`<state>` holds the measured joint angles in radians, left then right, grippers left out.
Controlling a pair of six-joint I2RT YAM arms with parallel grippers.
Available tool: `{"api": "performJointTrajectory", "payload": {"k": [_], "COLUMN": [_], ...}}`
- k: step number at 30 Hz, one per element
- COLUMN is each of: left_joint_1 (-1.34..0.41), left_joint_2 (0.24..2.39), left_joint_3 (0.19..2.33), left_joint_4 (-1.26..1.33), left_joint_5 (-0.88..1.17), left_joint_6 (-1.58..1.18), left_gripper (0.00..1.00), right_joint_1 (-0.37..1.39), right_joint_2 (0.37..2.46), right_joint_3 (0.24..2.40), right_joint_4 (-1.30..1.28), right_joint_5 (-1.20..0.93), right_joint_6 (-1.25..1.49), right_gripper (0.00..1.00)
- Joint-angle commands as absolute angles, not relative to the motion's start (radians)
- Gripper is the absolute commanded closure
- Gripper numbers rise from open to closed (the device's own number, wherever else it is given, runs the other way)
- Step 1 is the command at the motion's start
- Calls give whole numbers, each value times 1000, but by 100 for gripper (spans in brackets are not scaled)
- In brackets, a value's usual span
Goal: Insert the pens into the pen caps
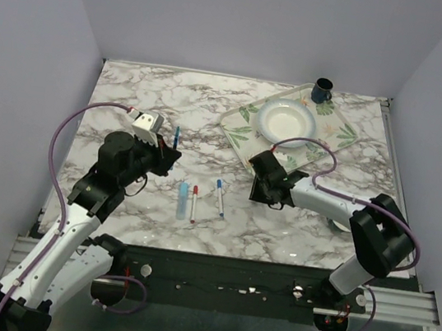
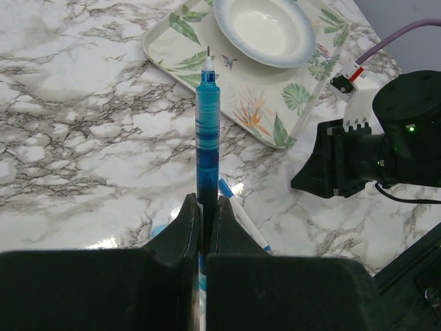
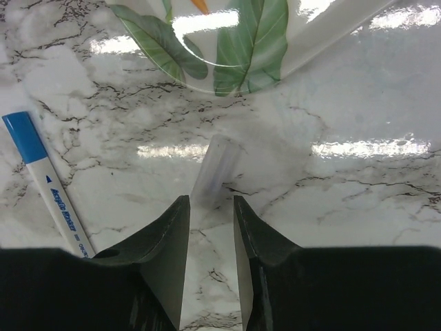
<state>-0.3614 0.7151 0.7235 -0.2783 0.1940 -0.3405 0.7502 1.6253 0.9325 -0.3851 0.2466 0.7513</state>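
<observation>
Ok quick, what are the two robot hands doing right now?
Left gripper: shut on the blue pen.
Right gripper: open, clear cap at its tips.

The table (image 1: 132,94) is grey-veined white, the tray (image 1: 242,124) leaf-printed, the bowl (image 1: 287,124) blue-rimmed white, the pen (image 2: 206,131) translucent blue.

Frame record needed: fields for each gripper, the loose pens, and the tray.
left gripper: shut on blue pen, nib bare, raised off table
right gripper: open, low over table, clear cap at its fingertips
loose pens: light blue pen, red-ended pen, blue-ended pen, side by side on table
tray: holds white bowl; dark mug at far corner
</observation>
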Motion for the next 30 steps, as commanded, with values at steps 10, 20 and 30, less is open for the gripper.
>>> {"api": "performJointTrajectory", "payload": {"k": [10, 20, 30], "left_joint_1": [-356, -356, -356], "left_joint_2": [716, 721, 700], "left_joint_3": [712, 713, 709], "left_joint_4": [-255, -255, -250], "left_joint_5": [196, 204, 196], "left_joint_6": [-327, -327, -327], "left_gripper": [100, 100, 100], "right_joint_1": [736, 724, 723], "right_joint_2": [1750, 1807, 1825], "right_joint_3": [1034, 1069, 1062], "right_joint_4": [-433, -463, -440], "right_joint_5": [288, 322, 307], "right_joint_6": [824, 847, 821], "right_gripper": [61, 62, 63]}}
